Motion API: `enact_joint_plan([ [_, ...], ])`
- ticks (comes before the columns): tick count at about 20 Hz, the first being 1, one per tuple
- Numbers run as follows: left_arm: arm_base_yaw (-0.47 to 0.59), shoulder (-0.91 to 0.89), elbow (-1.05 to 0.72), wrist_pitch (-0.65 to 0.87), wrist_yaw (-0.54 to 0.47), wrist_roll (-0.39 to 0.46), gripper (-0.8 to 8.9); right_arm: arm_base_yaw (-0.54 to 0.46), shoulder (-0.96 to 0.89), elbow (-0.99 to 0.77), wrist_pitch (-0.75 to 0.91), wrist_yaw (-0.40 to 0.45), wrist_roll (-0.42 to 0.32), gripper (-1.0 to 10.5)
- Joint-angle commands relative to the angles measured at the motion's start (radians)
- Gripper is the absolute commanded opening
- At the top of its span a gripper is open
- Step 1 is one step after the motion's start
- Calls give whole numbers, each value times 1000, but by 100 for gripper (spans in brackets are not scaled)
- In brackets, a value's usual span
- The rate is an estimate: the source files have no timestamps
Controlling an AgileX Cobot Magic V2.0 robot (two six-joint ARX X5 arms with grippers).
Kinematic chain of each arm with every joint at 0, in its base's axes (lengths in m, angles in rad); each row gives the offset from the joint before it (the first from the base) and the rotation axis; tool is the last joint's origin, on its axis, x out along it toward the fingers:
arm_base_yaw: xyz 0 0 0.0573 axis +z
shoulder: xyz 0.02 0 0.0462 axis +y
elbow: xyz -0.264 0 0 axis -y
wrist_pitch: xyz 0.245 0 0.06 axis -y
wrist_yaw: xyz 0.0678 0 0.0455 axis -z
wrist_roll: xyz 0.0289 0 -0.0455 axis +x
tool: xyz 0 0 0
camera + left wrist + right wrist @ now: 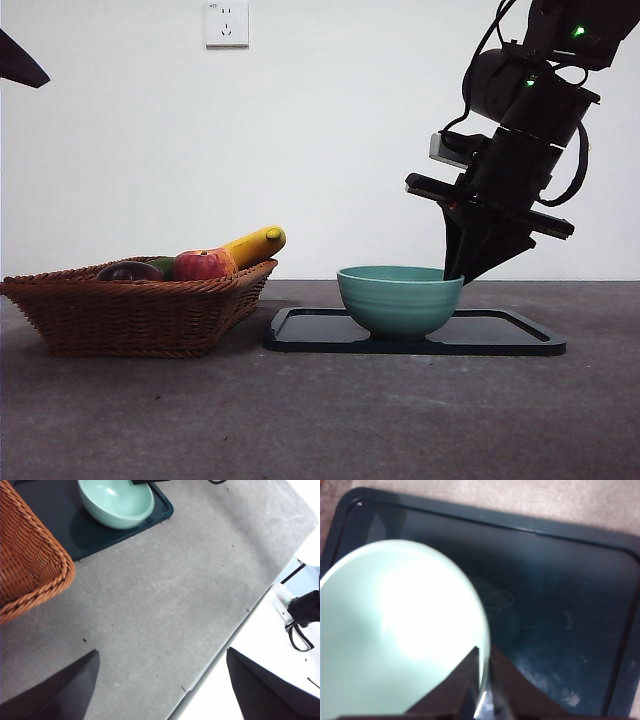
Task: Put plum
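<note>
The plum point(128, 271) lies dark and glossy in the wicker basket point(130, 315) at the left, half hidden by its rim. My right gripper point(455, 272) reaches down at the right side of the green bowl point(398, 300). In the right wrist view its jaws point(484, 652) are pinched together on the bowl's point(395, 630) rim, one inside and one outside. The bowl looks empty. My left gripper point(162, 652) hangs open over bare table near the front edge, holding nothing. The plum shows in neither wrist view.
The bowl stands on a black tray point(500, 335) to the right of the basket. Beside the plum in the basket are a red apple point(203, 265), a banana point(255, 245) and a green fruit point(163, 264). The waiting arm's tip point(15, 62) shows top left.
</note>
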State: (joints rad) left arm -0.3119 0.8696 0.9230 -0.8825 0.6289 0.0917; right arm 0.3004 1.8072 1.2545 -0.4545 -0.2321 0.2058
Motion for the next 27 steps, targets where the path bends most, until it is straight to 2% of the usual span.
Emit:
enact_joint_plan([
  [1, -5, 5, 19, 11, 7, 13, 405, 6, 22, 23, 21, 0, -4, 12],
  [8, -5, 5, 19, 11, 7, 13, 405, 6, -95, 61, -11, -2, -2, 12],
  [14, -5, 5, 19, 11, 7, 13, 405, 11, -318, 77, -158, -45, -24, 12],
  [18, -5, 5, 19, 11, 7, 13, 405, 39, -449, 60, -311, -24, -66, 12],
  [23, -5, 5, 19, 10, 7, 13, 405, 124, -590, -143, -286, -13, -60, 12],
  [27, -5, 5, 19, 10, 7, 13, 405, 188, -606, -281, -222, 35, -55, 12],
])
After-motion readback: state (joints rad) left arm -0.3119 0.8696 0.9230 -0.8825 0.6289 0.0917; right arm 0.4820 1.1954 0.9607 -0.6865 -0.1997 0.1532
